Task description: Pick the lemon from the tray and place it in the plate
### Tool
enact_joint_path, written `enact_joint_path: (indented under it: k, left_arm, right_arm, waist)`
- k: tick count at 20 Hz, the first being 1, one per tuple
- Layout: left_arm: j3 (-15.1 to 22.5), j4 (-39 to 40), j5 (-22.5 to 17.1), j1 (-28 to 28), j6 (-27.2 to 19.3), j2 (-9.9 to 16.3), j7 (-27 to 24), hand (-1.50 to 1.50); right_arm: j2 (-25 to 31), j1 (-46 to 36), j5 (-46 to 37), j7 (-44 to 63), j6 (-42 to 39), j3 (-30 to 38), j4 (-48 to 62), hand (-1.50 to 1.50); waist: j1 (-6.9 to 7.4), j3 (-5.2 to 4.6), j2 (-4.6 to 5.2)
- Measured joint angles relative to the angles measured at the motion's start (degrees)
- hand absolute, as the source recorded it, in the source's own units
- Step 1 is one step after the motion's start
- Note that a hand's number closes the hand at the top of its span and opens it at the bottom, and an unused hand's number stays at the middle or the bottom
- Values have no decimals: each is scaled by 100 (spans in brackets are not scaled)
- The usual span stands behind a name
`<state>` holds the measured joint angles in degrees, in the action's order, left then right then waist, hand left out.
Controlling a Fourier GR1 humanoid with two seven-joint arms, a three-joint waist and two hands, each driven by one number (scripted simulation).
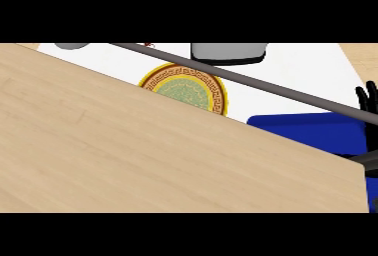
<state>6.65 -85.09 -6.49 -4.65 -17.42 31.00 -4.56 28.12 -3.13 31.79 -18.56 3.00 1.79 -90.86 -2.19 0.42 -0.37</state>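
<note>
Oddly, no lemon shows: only the gold-rimmed green plate [186, 90] at twelve o'clock, the blue tray [317, 131] at three, and the right hand [367, 101], fingers straight, upright.

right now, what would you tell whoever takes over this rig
Right hand: at the view's right edge, fingers straight up, open, holding nothing.
Left hand: not in view.
Plate: gold-rimmed, green centre, partly hidden behind a large wooden surface; nothing on the part that shows.
Tray: blue, at right, mostly hidden.
Lemon: not visible anywhere.
Done: nothing that can be confirmed.
Left: find the lemon, pick it up, set it on the plate.
</note>
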Motion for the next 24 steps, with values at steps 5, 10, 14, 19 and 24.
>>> enact_joint_path:
  k: [5,10,14,19,24]
  left_arm:
    - [-24,-147,39,-213,183,71,-186,0]
    - [-52,-91,108,-211,332,28,-280,0]
    - [-38,23,165,-228,384,-27,-438,0]
    - [-7,20,260,-176,381,-106,-417,0]
    - [-29,67,327,-134,439,-178,-418,0]
  right_arm:
    - [-167,1321,653,-762,-615,794,-297,-150]
    - [230,2346,756,-903,-1600,1222,-609,-150]
    - [964,2647,297,-718,-2014,1441,-531,-150]
    - [1578,2754,-482,-277,-2023,1455,-655,-150]
    - [2021,2478,-1005,347,-2110,1348,-457,-150]
  waist:
    - [33,-23,-2]
    - [91,-37,13]
    - [133,-43,26]
    - [188,-46,33]
    - [244,-42,42]
